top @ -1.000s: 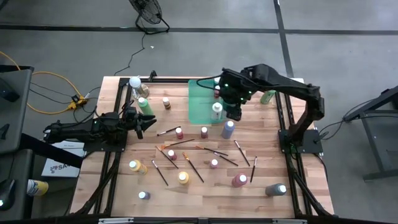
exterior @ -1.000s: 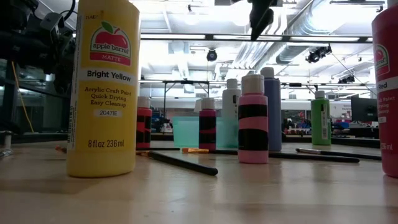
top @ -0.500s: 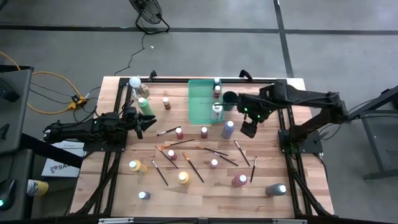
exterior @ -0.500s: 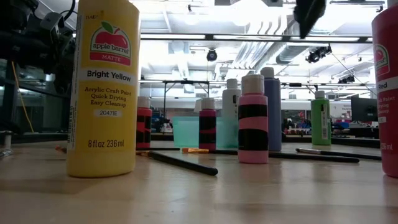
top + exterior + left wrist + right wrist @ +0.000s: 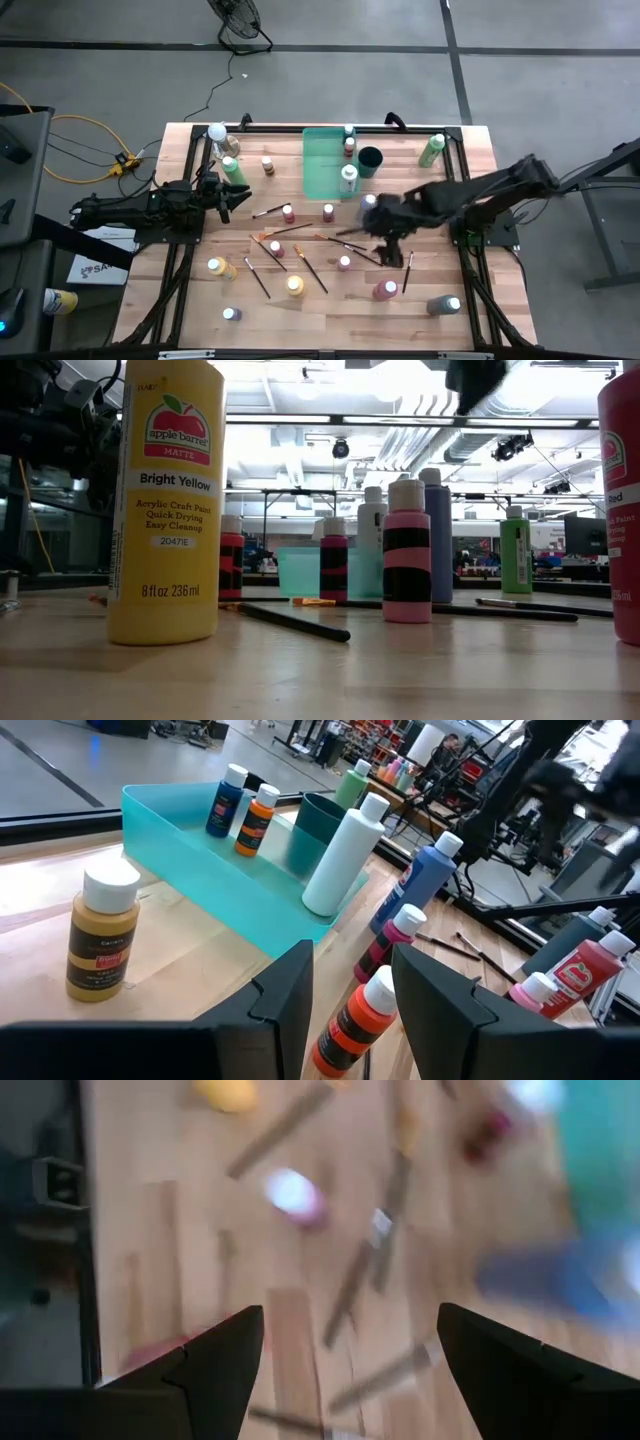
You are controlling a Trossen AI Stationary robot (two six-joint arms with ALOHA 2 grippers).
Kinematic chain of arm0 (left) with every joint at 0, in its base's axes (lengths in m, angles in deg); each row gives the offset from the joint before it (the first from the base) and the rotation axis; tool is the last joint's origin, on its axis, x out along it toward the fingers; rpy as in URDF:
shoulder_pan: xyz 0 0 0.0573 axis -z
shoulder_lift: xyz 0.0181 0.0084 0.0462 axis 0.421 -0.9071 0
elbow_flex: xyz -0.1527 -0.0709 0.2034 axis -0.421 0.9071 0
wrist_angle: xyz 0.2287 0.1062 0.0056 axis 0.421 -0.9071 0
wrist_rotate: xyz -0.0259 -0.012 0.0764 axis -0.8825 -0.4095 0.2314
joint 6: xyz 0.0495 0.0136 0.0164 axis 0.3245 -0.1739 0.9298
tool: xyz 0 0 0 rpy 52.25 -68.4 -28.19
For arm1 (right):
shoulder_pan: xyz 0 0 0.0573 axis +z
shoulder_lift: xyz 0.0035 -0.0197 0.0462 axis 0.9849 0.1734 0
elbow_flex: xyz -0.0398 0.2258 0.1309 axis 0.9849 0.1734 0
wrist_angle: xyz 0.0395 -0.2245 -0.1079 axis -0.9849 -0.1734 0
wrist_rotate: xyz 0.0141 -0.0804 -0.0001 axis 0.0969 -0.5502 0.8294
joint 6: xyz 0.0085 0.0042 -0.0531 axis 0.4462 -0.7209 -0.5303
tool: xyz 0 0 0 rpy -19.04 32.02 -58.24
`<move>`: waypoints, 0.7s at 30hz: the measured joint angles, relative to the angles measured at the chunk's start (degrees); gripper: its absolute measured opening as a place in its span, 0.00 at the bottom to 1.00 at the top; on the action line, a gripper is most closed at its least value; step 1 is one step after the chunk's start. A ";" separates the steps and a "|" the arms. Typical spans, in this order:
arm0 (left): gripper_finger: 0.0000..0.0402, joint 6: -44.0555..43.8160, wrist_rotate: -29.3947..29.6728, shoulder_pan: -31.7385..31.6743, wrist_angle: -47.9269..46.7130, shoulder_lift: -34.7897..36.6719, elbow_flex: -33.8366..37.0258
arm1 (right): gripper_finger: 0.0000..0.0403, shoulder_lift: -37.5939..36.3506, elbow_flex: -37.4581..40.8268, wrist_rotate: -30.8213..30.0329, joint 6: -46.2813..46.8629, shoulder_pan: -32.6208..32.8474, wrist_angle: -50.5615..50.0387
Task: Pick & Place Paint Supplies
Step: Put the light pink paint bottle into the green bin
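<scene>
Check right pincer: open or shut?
Open. The right pincer has its fingers spread wide with nothing between them, above the scattered paintbrushes.

Both arms (image 5: 140, 208) matte black, jointed links; flat black fingers (image 5: 285, 995); green LEDs on right arm (image 5: 470, 195).

right hand (image 5: 345, 1370) fingers spread | blurred paintbrushes (image 5: 352, 1290) | wooden table (image 5: 200, 1250)
</scene>
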 joint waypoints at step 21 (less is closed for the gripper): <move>0.34 0.01 -0.01 0.01 1.14 0.02 0.02 | 0.73 15.46 0.29 -1.98 -3.65 3.42 15.55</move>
